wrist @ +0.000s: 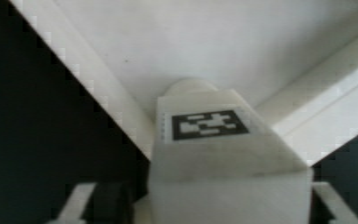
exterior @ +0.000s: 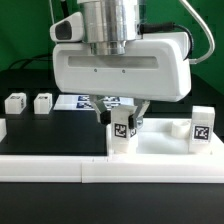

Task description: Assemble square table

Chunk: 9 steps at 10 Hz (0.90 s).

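Square table slab point(exterior: 160, 152) — leg point(exterior: 122, 131) upright on its corner | claw point(exterior: 121, 117) apart, straddling leg

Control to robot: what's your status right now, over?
Pincer straddles an upright leg, grip unclear. That leg stands at the tabletop corner. Another leg stands toward the exterior view's right, not in the way.

small white tagged plastic legs point(exterior: 14, 101) point(exterior: 42, 101) point(exterior: 122, 128) point(exterior: 202, 126): four, yep
white plastic square slab, raised rim point(exterior: 165, 145): just one
long low white border wall point(exterior: 45, 168): one
thin white marker board point(exterior: 72, 101): one too
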{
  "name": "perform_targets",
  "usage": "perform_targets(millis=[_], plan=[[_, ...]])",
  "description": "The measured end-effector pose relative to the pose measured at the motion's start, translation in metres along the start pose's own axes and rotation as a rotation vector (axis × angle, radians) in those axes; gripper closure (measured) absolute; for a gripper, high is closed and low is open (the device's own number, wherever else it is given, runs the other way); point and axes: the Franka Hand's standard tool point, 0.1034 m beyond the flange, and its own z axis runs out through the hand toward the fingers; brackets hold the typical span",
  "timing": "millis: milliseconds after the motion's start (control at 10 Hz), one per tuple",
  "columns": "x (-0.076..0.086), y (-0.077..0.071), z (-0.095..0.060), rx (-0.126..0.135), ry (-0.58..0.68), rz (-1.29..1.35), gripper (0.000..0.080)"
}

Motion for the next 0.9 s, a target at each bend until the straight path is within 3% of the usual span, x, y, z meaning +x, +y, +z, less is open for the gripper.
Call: perform_targets(millis=[100,400,700,900], plan=[[0.0001,0.0001,0.0001,0.000,0.000,0.092,0.0511],[0.0001,0.0000,0.0004,0.001,0.000,0.308,0.0511],[0.0055,0.0049,-0.0009,-0.025,-0.054,0.801,0.0511],[0.0054,0.0050,-0.0015,-0.027,-0.081,1.047,0.0509]])
